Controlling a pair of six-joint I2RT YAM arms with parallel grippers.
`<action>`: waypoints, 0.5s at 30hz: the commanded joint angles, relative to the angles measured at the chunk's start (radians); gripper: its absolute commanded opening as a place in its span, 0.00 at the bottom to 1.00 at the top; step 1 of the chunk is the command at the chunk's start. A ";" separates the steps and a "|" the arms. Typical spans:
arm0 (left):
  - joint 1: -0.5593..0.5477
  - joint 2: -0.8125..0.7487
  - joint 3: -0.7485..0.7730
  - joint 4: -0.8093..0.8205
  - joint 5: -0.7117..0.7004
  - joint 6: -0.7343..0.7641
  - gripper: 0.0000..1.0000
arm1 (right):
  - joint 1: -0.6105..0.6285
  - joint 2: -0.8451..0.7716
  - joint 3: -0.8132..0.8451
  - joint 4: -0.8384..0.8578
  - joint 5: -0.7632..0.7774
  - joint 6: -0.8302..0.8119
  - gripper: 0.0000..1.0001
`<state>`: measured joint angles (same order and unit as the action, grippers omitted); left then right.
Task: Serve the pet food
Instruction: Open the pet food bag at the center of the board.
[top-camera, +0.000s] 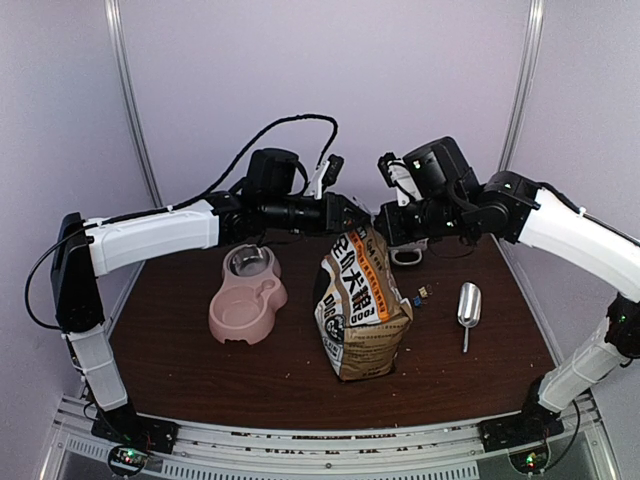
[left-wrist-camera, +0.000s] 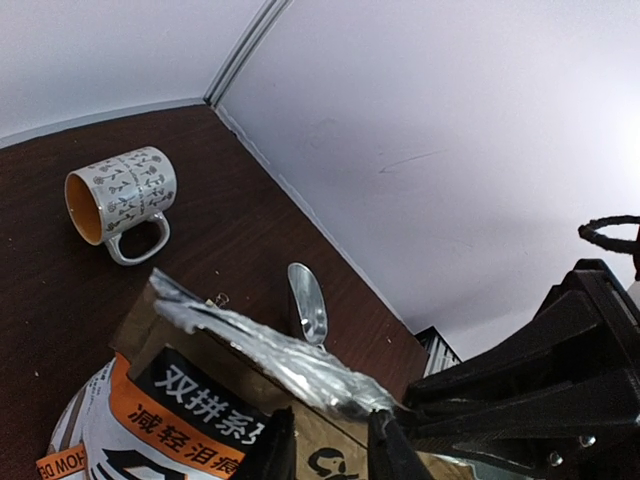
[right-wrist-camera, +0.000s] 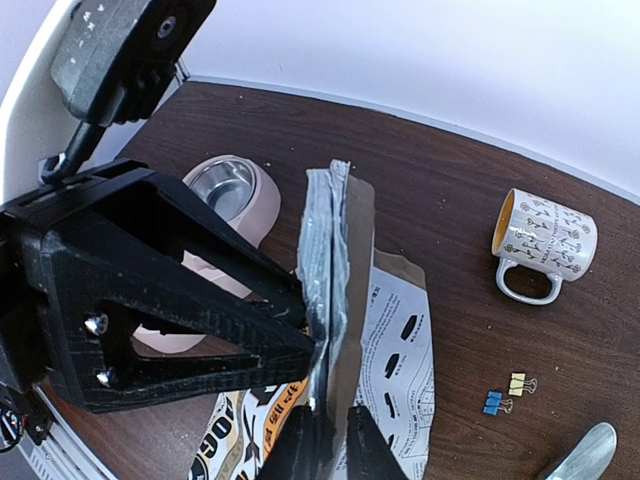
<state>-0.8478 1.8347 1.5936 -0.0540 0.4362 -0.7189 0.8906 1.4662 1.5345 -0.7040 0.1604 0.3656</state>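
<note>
The kraft-brown dog-food bag (top-camera: 362, 310) stands upright mid-table, its foil-lined top (right-wrist-camera: 325, 240) pressed flat. The pet food itself is hidden inside it. My left gripper (top-camera: 352, 215) reaches in from the left and is partly open around one side of the bag's top edge. In the left wrist view its fingers (left-wrist-camera: 275, 445) straddle the brown wall below the silver lining (left-wrist-camera: 270, 350). My right gripper (top-camera: 385, 222) comes from the right. In its wrist view the right gripper (right-wrist-camera: 338, 445) is pinched on the bag's lip, right beside the left gripper's black fingers (right-wrist-camera: 200, 330).
A pink double bowl (top-camera: 240, 320) with a steel insert (top-camera: 250, 263) sits left of the bag. A silver scoop (top-camera: 468, 305) lies to the right, with small binder clips (right-wrist-camera: 505, 392) between it and the bag. A patterned mug (right-wrist-camera: 545, 240) lies on its side behind.
</note>
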 joint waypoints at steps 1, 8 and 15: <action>0.004 -0.025 0.027 0.048 -0.026 0.022 0.28 | 0.001 0.015 0.019 -0.063 0.073 0.008 0.11; 0.005 -0.023 0.031 0.061 -0.041 0.018 0.29 | -0.001 0.011 0.012 -0.054 0.034 0.023 0.08; 0.005 -0.013 0.038 0.062 -0.038 0.017 0.29 | -0.004 -0.027 0.015 -0.016 -0.004 0.036 0.17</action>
<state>-0.8478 1.8343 1.5959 -0.0528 0.4038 -0.7132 0.8913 1.4681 1.5345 -0.7116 0.1604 0.3904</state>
